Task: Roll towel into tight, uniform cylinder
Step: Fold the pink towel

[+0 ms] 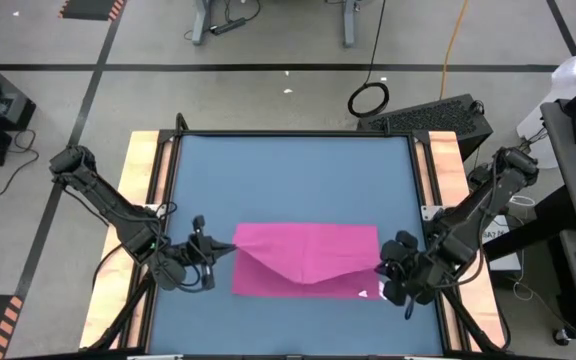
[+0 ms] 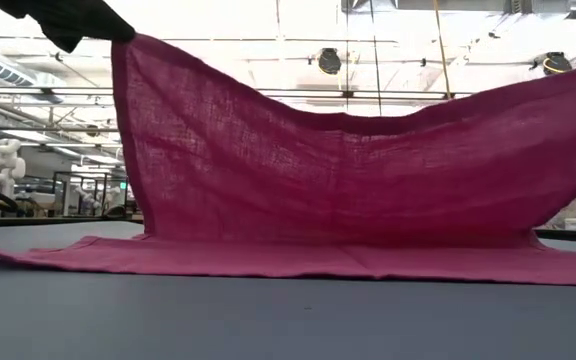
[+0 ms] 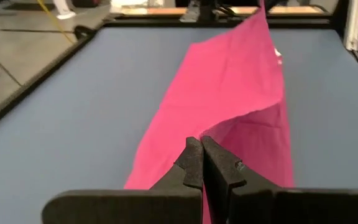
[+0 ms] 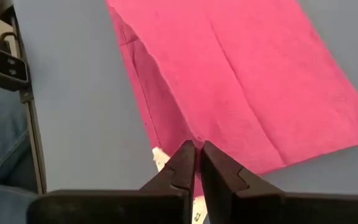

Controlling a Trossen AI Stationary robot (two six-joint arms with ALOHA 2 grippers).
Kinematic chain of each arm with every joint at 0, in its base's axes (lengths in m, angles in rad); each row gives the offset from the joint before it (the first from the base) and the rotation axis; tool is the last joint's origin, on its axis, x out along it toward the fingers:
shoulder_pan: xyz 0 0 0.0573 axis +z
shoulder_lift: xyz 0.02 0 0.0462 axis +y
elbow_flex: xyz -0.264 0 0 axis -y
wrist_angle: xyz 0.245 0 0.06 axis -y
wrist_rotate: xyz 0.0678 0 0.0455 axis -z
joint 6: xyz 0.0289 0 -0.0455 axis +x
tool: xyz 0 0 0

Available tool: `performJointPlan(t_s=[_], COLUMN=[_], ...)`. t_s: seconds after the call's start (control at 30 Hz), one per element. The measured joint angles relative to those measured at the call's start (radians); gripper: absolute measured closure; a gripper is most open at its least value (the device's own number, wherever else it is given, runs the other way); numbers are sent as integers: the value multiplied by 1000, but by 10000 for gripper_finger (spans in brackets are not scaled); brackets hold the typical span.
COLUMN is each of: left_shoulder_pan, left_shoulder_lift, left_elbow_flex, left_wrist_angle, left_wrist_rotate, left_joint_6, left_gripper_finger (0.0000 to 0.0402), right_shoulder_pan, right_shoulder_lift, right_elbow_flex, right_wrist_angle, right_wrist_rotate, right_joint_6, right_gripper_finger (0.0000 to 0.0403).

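The magenta-pink towel [image 1: 303, 258] lies at the front middle of the blue table, partly folded over itself. My left gripper [image 1: 218, 252] is shut on its left corner, and the left wrist view [image 3: 201, 142] shows the cloth [image 3: 229, 93] pinched between the fingers. My right gripper [image 1: 386, 268] is shut on the right edge, also seen in the right wrist view [image 4: 195, 147]. In the low view the towel [image 2: 318, 180] is held up at both upper corners and sags in the middle, its lower part flat on the table. The white tag [image 1: 365, 293] sits near the right gripper. There is no rolled cylinder in view.
The blue tabletop [image 1: 288, 180] has a black frame and wooden side rails [image 1: 146, 180]. A black case [image 1: 433, 115] and a cable loop [image 1: 368, 98] lie on the floor behind the table. Bare table surface extends behind the towel.
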Motion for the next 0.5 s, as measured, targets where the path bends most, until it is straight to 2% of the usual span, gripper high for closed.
performJointPlan(t_s=[0.13,0.5], left_shoulder_pan=[0,0], left_shoulder_lift=[24,112], left_elbow_flex=[0,0], left_wrist_angle=[0,-12], left_wrist_rotate=[42,45], left_joint_6=[-17,-74], left_gripper_finger=[402,402], right_shoulder_pan=[26,63], right_shoulder_lift=[22,128], right_elbow_flex=[0,0], right_wrist_angle=[1,46], right_wrist_rotate=[0,-16], right_joint_6=[15,90], right_gripper_finger=[387,387])
